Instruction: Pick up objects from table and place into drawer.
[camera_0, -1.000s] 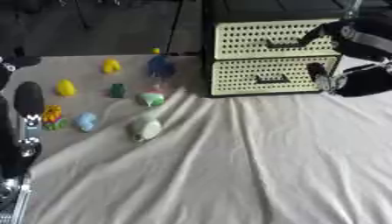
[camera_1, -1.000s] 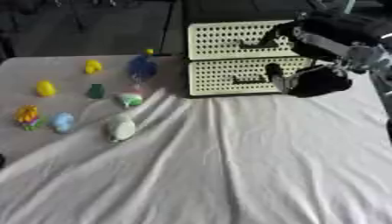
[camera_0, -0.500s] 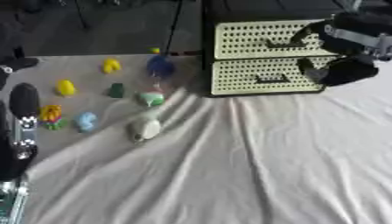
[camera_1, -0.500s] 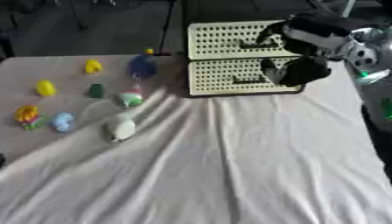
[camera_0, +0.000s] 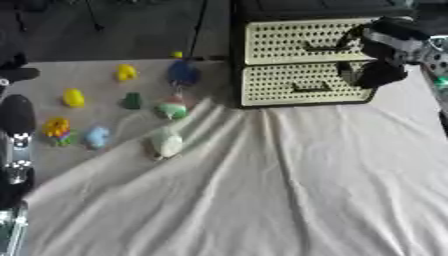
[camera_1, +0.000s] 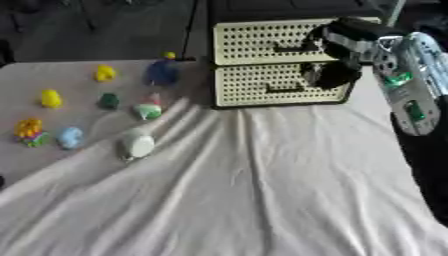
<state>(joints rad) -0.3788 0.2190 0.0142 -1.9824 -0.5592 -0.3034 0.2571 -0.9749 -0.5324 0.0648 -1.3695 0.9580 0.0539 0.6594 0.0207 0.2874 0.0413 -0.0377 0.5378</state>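
On the white cloth (camera_0: 289, 190) a pale oval toy (camera_0: 166, 144) lies at 9 o'clock with small yellow, blue and green toys (camera_0: 73, 98) beyond it, and at 1 o'clock the right hand (camera_1: 337, 50), fingers curled, reaches the perforated drawer unit (camera_0: 293, 62), though whether it grips a handle I cannot tell.

Cream drawer unit (camera_0: 297, 62) at twelve o'clock, dotted all over with dark perforations, two dark handles, black top. In front of it, the right hand (camera_1: 337, 52) reads black with silver. The cloth (camera_0: 262, 190) is plain white, creased. Over at nine to ten o'clock, the small things: two yellow pieces (camera_0: 127, 73) (camera_0: 73, 98), a dark blue one (camera_0: 182, 74), a dark green one (camera_0: 132, 100), a green-and-white one with perhaps some red (camera_0: 172, 108), a light blue one (camera_0: 97, 137), a yellow-orange multicoloured one (camera_0: 58, 129), a whitish one (camera_0: 166, 144).
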